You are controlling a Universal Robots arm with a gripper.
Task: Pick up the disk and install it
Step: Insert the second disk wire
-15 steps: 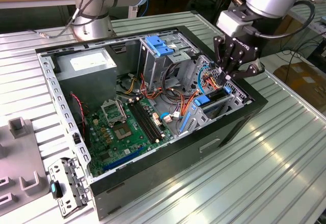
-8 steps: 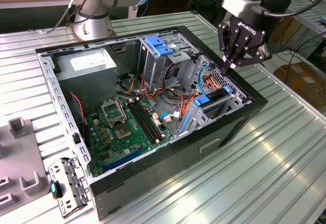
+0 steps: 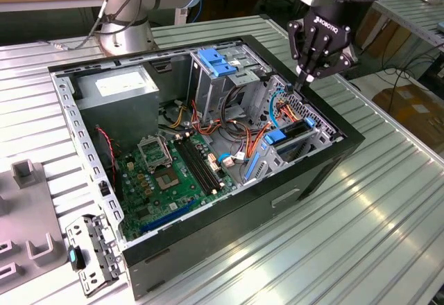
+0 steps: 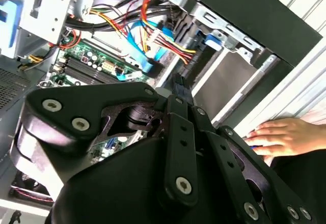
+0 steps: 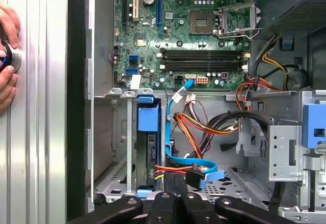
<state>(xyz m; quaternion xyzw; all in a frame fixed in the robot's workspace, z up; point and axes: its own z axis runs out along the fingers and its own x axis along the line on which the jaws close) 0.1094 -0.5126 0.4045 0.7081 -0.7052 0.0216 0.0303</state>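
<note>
Your end effector (image 3: 303,78) hangs over the drive-cage corner of the open computer case (image 3: 326,156), fingers pointing down with their tips drawn together. In the exterior view nothing shows between them. In the first wrist view the black fingers (image 5: 168,206) sit side by side, closed up, just above the cage.

To one side of the fingertips stands the disk (image 5: 151,155), set on edge in its slot in the drive cage (image 5: 114,142). You see it as a dark slab with a blue plastic frame, whose blue tab (image 5: 147,116) sticks out at the end nearest the motherboard. In the exterior view the same blue-framed disk (image 3: 288,136) sits in the cage near the end effector; whether the fingertips touch it cannot be told.

Right beside the disk, a blue data cable (image 5: 175,132) and a bundle of red, yellow and black power wires (image 5: 198,127) run across the case floor. Beyond them lies the green motherboard (image 3: 170,170), with its memory slots (image 5: 201,59) and the bare processor socket (image 5: 201,23). Farther off are the grey power-supply box (image 3: 118,100) and a light-blue bracket (image 3: 216,62) on the upper bay.

The case lies on its side on the ribbed metal bench (image 3: 388,215). A person's hand (image 4: 280,135) rests on the bench just outside the case wall.
</note>
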